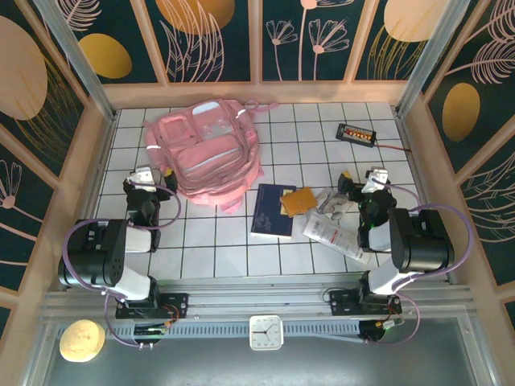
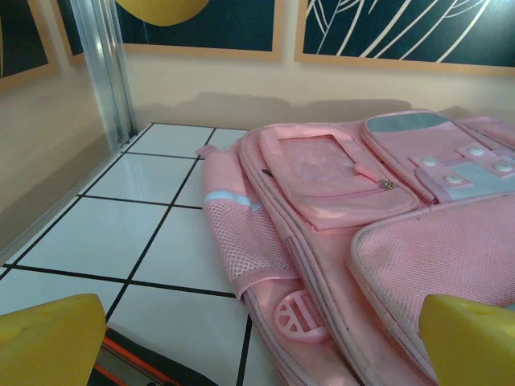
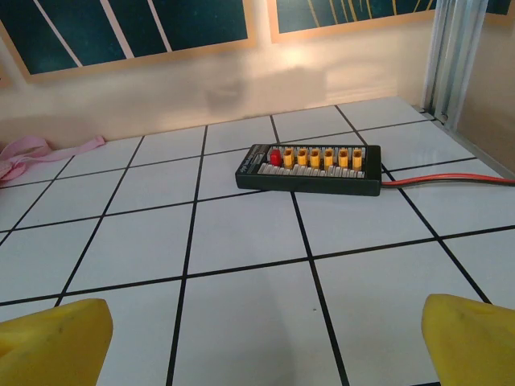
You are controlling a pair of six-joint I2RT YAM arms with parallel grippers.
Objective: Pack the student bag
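Two grippers parked low, left gripper [image 1: 145, 178] and right gripper [image 1: 366, 181], fingers splayed wide on nothing, likely posed for a first pick; student bag [image 2: 338, 185] flat just ahead of the left fingers [image 2: 48, 342], crowding the right-hand one; connector board [image 3: 310, 167] well ahead of the right fingers [image 3: 471, 338]; book [image 1: 273, 211] and papers [image 1: 334, 229] off to their left, presumably for packing; zips open or shut, hard to tell; bag's right side cut off in the left wrist view.

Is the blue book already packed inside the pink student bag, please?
No, the blue book lies closed on the tiled table, outside the student bag and to its right in the top view.
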